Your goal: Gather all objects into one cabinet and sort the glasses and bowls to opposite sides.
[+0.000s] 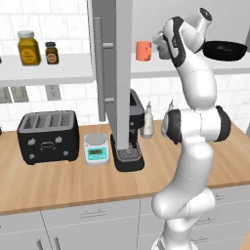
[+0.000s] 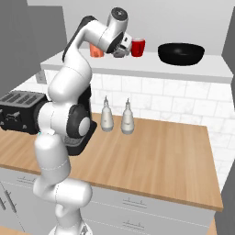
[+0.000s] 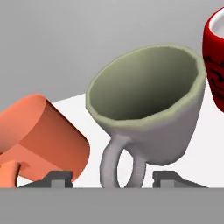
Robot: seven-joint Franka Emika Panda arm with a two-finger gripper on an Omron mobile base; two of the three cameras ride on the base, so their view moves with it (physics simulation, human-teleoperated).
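My gripper (image 3: pixel 113 179) is up at the white shelf (image 2: pixel 151 66) of the cabinet, whose grey door (image 1: pixel 117 73) stands open. Its fingertips (image 3: pixel 59 178) are spread wide on either side of the handle of the grey cup (image 3: pixel 148 113), with a gap on both sides. The cup leans in the tilted hand view. The salmon-orange cup (image 3: pixel 39 131) stands close on one side and the red cup (image 3: pixel 214 57) on the other. From the base, the orange cup (image 1: pixel 143 51) and the red cup (image 2: pixel 138 47) flank the hand (image 2: pixel 123 46). The black bowl (image 2: pixel 181 53) rests farther right.
On the wooden counter (image 2: pixel 160 156) stand a black toaster (image 1: pixel 49 135), a small scale (image 1: pixel 96 148), a coffee machine (image 1: pixel 128 141) and two white bottles (image 2: pixel 107 117). Spice jars (image 1: pixel 29 47) sit on the left shelf.
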